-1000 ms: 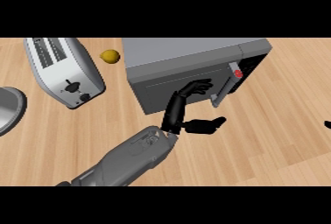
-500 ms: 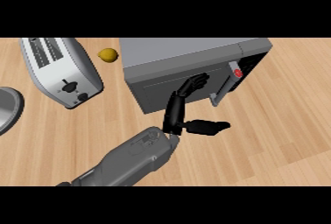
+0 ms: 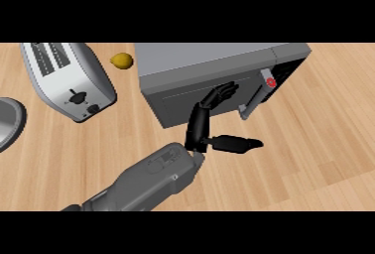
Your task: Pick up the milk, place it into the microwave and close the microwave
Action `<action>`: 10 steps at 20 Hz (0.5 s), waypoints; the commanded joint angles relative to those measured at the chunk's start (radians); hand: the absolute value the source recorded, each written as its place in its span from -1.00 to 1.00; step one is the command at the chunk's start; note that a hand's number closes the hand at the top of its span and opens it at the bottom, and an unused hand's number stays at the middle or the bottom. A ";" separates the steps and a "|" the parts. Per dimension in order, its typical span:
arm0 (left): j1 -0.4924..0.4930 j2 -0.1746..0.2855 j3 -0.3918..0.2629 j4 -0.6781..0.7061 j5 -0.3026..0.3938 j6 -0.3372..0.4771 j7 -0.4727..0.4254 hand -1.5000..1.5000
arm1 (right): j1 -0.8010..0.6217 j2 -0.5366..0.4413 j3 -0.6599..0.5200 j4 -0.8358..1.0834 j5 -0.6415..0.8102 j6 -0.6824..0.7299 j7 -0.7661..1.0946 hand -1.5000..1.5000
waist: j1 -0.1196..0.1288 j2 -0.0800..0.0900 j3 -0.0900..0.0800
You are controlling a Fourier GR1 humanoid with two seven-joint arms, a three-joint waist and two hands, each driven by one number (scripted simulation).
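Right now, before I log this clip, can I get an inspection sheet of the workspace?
Surface: light wooden counter.
Job's things: grey microwave, its door looking just short of shut at the right edge; milk not seen.
Clutter: toaster, small yellow fruit, curved metal rim at the left edge.
Hands: left hand, fingers straight against the door, thumb out to the right; right hand not in view.
Cables: nothing seen.
Surroundings: nothing seen.

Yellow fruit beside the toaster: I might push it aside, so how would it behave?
Probably rolls: the yellow fruit looks round and sits free on the flat counter. Likely light, being small next to the toaster.
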State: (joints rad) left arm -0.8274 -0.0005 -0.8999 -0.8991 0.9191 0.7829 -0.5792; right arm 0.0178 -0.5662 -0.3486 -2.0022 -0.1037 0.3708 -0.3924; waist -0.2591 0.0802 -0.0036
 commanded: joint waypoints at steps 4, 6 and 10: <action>-0.074 0.000 0.057 0.089 0.057 0.010 -0.022 -1.00 | -0.042 -0.010 0.009 0.022 0.006 -0.005 0.014 1.00 | -0.006 0.010 0.000; -0.085 0.000 0.061 0.088 0.071 0.012 -0.023 -1.00 | -0.059 -0.017 0.007 0.043 0.014 -0.007 0.009 1.00 | 0.000 0.017 0.002; -0.067 0.000 0.035 0.091 0.075 0.005 -0.048 -1.00 | -0.037 0.119 0.090 0.123 -0.232 0.053 0.059 -1.00 | 0.007 0.019 0.005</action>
State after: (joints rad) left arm -0.8464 -0.0005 -0.9215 -0.8871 0.9650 0.7703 -0.6269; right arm -0.0202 -0.4906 -0.2918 -1.9214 -0.2364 0.3943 -0.3623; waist -0.2494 0.0901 0.0026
